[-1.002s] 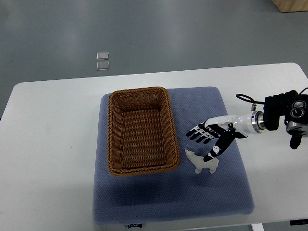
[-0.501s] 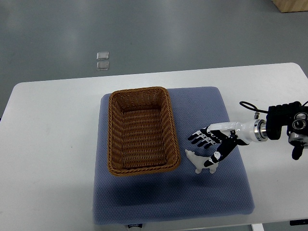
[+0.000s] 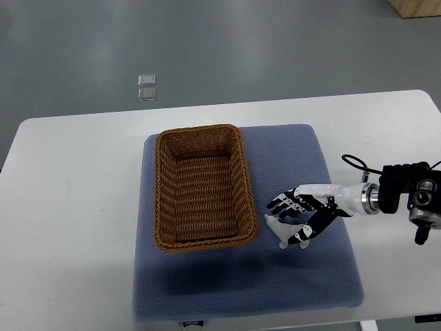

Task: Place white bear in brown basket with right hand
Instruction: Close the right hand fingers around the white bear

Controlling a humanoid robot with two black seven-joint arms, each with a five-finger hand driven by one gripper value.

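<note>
1. Since the earlier frames the right hand (image 3: 298, 215) has come down and toward the camera side of the mat, its wrist sliding the same way; a second ago it hovered just above and beside the white bear (image 3: 284, 232), and now it lies over the bear's back half.
2. The bear itself has not shifted: it lies on the blue mat (image 3: 303, 148), just off the near right corner of the brown basket (image 3: 200, 186), head end pointing toward the basket.
3. The right hand's fingers (image 3: 281, 205) are spread above the bear and the thumb reaches down along its near side. They appear to straddle the toy, not clamp it; I judge the grasp not yet closed, so the hand holds nothing.
4. The left arm does not show in the top view.
5. Risk: the bear is small and smooth-looking, and the fingers cover only its rear. Closing from here could squeeze it out forward, toward the basket wall, or pinch it off-centre so it pivots and drops during the lift.
6. Risk: the basket rim stands close to the bear. A low carry could clip the rim and knock the toy loose or nudge the basket along the mat.
7. The basket is empty, so the placing is wholly ahead.
</note>
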